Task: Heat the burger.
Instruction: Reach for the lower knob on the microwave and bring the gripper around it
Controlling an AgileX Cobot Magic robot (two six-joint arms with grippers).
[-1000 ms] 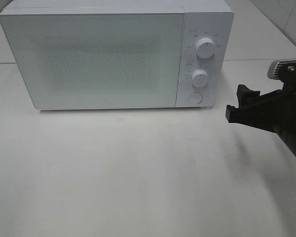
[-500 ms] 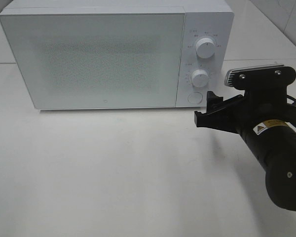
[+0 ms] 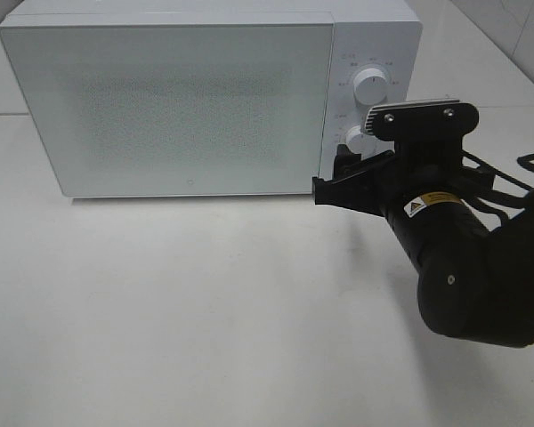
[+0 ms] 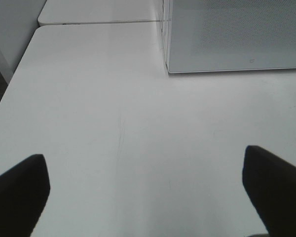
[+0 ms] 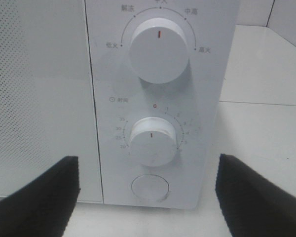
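The right claw, open wide and holding nothing, may slip off the lower knob of the microwave if it closes off-centre.

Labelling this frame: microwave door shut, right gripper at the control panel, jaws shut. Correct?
One error: the jaws are open, not shut. The right wrist view shows the right gripper spread wide, one jaw either side of the lower dial. The microwave door is shut, and the gripper is at the control panel.
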